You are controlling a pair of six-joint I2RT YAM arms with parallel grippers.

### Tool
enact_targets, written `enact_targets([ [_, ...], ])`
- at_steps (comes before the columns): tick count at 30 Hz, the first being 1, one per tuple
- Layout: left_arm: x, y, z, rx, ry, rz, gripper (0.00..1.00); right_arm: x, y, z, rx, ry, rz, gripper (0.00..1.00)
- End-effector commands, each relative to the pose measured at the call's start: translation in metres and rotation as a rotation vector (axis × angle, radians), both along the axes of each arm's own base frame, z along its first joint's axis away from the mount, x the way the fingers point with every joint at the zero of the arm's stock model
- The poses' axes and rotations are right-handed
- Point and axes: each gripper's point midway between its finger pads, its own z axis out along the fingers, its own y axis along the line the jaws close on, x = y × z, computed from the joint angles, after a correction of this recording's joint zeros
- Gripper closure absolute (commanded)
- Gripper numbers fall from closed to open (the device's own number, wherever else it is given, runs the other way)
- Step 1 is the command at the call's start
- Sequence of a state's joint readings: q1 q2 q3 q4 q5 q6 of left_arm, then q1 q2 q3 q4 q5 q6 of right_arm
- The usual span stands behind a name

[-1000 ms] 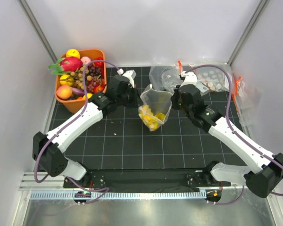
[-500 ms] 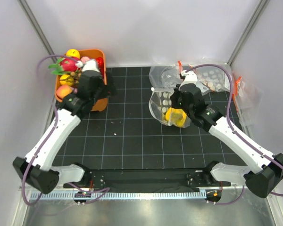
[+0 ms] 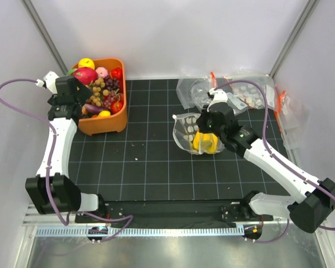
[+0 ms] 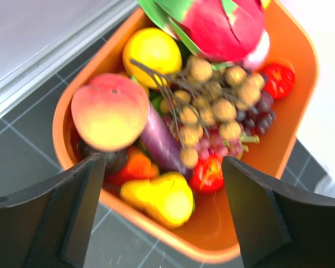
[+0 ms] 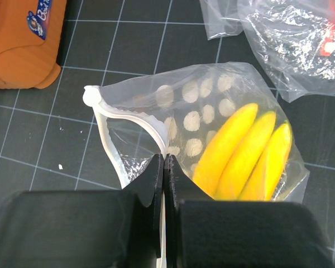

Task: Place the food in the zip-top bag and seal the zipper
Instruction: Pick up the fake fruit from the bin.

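The clear dotted zip-top bag [image 3: 188, 130] [image 5: 201, 106] sits mid-table with a yellow banana bunch [image 3: 205, 140] [image 5: 247, 151] inside. Its white zipper [image 5: 108, 137] gapes open in a loop. My right gripper [image 3: 204, 119] [image 5: 164, 163] is shut on the zipper edge of the bag. My left gripper [image 3: 77, 103] [image 4: 162, 163] hangs open over the orange basket [image 3: 109, 124] [image 4: 301, 61], holding nothing. In the basket lie a pink-orange peach [image 4: 109, 111] and a cluster of brown balls [image 3: 98, 89] [image 4: 212, 100], both just beyond the fingertips.
The basket also holds a magenta dragon fruit [image 4: 218, 25], purple grapes [image 4: 257, 117], a yellow pear-shaped fruit [image 4: 159, 198] and red pieces. Spare clear bags [image 3: 234, 92] lie at the back right. White walls close in on the left, back and right.
My left gripper let go of the bag, opened, and swung left to the basket. The bag with the banana shifted right and now hangs from the right gripper alone.
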State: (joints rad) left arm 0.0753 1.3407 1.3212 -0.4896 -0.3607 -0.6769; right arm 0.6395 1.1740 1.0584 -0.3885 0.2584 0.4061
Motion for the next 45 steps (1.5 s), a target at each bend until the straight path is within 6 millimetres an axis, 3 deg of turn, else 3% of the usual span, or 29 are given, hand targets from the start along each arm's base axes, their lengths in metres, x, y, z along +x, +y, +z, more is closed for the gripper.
enact_targets([
  [1,0.026,0.022,0.016,-0.032,-0.122,0.066,0.12,0.001,0.009,0.014,0.065,-0.038,0.026,0.99],
  [6,0.058,0.037,0.005,-0.042,-0.137,0.083,0.20,-0.002,0.009,0.014,0.073,-0.043,0.034,0.99],
  [9,0.071,0.043,0.008,-0.019,-0.152,0.098,0.24,-0.002,0.010,0.013,0.075,-0.040,0.040,0.99],
  [11,0.078,0.045,-0.008,-0.018,-0.101,0.101,0.27,-0.002,0.010,0.012,0.074,-0.038,0.041,0.99],
  [12,0.082,0.047,-0.005,-0.018,-0.103,0.102,0.29,-0.002,0.010,0.013,0.075,-0.039,0.041,0.99],
  [18,0.099,0.057,-0.032,-0.015,-0.069,0.141,0.33,-0.002,0.010,0.011,0.069,-0.038,0.043,0.99],
  [21,0.108,0.058,-0.052,-0.037,-0.031,0.141,0.45,-0.001,0.009,0.011,0.063,-0.042,0.038,0.99],
  [22,0.107,0.060,-0.057,-0.040,-0.020,0.156,0.56,-0.002,0.008,0.011,0.065,-0.040,0.037,0.99],
  [24,0.104,0.065,-0.065,-0.047,-0.021,0.195,0.65,-0.002,0.009,0.010,0.062,-0.037,0.039,0.99],
  [25,0.103,0.066,-0.065,-0.051,-0.030,0.197,0.82,-0.002,0.009,0.010,0.063,-0.037,0.037,0.99],
  [27,0.104,0.061,-0.057,-0.053,-0.050,0.162,1.00,-0.002,0.008,0.009,0.061,-0.035,0.037,0.99],
  [31,0.095,0.045,-0.027,-0.074,-0.129,0.084,1.00,-0.002,0.008,0.005,0.058,-0.028,0.036,0.99],
  [32,0.089,0.041,-0.029,-0.079,-0.128,0.066,1.00,-0.001,0.009,0.006,0.064,-0.028,0.035,0.99],
  [34,0.076,0.030,-0.002,-0.077,-0.187,0.029,1.00,-0.002,0.012,0.004,0.068,-0.020,0.045,0.99],
  [35,0.069,0.026,-0.002,-0.075,-0.189,0.020,1.00,-0.001,0.014,0.005,0.074,-0.020,0.047,0.99],
  [36,0.061,0.022,0.012,-0.070,-0.222,0.008,1.00,-0.001,0.015,0.004,0.077,-0.015,0.051,0.99],
  [40,0.041,0.007,0.025,-0.082,-0.255,-0.061,1.00,0.001,0.020,0.004,0.092,-0.014,0.060,0.99],
  [45,0.022,-0.030,0.046,-0.125,-0.313,-0.215,1.00,0.004,0.021,0.004,0.080,-0.014,0.064,0.99],
])
